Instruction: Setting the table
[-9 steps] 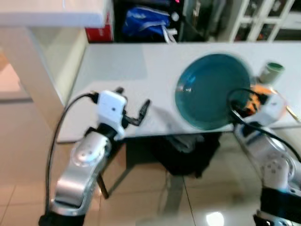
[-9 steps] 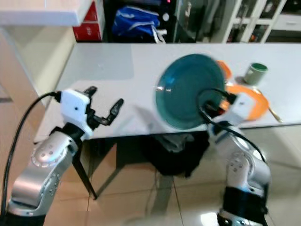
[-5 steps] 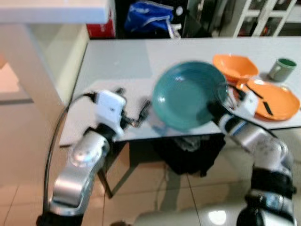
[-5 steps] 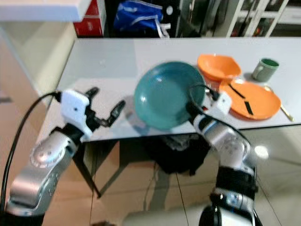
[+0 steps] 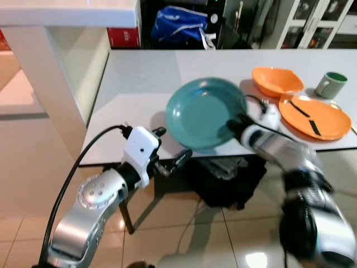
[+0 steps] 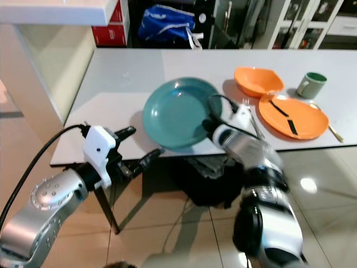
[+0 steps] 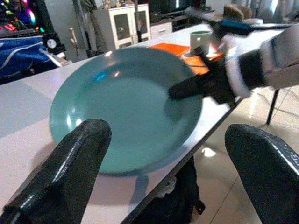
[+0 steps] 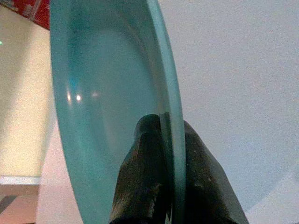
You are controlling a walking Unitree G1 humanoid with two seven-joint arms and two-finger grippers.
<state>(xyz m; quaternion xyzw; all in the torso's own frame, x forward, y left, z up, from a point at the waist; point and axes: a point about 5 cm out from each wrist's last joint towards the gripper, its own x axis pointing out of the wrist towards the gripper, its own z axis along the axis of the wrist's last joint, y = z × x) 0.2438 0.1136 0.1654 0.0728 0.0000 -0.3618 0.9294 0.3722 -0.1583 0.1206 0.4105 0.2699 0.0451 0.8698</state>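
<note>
A teal plate [image 5: 201, 111] lies almost flat, low over the white table [image 5: 139, 78] near its front edge; whether it touches the top I cannot tell. My right gripper [image 5: 235, 124] is shut on the plate's right rim; in the right wrist view both fingers [image 8: 149, 144] pinch the rim of the plate [image 8: 103, 84]. My left gripper [image 5: 173, 143] is open just in front of the table's front edge, left of the plate. Seen from the left wrist, its fingers [image 7: 70, 172] frame the plate [image 7: 117, 107]. An orange bowl [image 5: 276, 81], an orange plate [image 5: 318, 117] and a green mug [image 5: 330, 84] sit at the right.
Two black strips show on the orange plate and a fork [image 6: 249, 114] beside it. A black bag [image 5: 223, 178] sits under the table. A blue bag [image 5: 178, 25] and red box [image 5: 124, 36] stand behind it. A white counter [image 5: 67, 11] stands at the left.
The right arm has swung the teal plate leftward and down from steeply tilted to nearly flat over the table. The left gripper has dropped in front of the table edge. The camera shifted too.
</note>
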